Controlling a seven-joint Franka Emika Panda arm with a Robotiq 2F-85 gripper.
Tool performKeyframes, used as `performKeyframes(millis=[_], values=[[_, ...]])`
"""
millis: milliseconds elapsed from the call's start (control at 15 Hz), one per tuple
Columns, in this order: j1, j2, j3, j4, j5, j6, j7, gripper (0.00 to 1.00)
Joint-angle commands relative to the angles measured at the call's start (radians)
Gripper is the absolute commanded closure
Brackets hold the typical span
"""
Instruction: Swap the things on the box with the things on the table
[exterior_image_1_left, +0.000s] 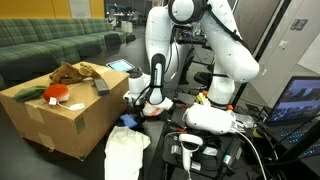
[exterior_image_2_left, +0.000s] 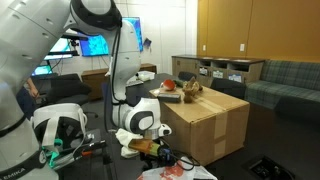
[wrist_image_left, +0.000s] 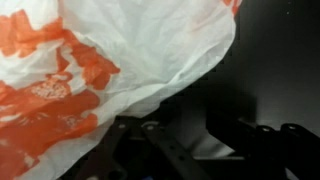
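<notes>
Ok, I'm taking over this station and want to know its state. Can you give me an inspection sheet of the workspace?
Surface: black table, dark and smooth, lower than the box.
Job's things: cardboard box carrying a brown item and a red-and-white item; white bag with orange print lying on the table.
Clutter: blue item and a white heap near the box's corner.
Grippers: hand low at the bag; partly open; whether closing cannot be told.
Cables: dark cables beside the robot base.
Surroundings: green couch, screen, shelving.
</notes>
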Motion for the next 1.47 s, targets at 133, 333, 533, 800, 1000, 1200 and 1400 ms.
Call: performKeyframes(millis=[133, 333, 533, 800, 1000, 1200, 1400], values=[[-0.018, 0.016, 0.014, 0.025, -0.023, 0.009, 0.008, 1.0], [-0.187, -0.021, 0.167, 0.023, 0.026, -0.075, -0.019, 0.74], [-0.359, -0.033, 0.322, 0.041, 0.125, -0.159, -0.019, 0.56], [-0.55, -0.017, 0.501, 0.068, 0.276, -0.249, -0.062, 0.25], [-0.58, 0.003, 0.569, 0.09, 0.375, -0.268, -0.04, 0.03], [-0.525, 0.005, 0.568, 0.093, 0.473, -0.225, 0.065, 0.0], [-0.44, 0.007, 0.559, 0.084, 0.559, -0.139, 0.201, 0.0]])
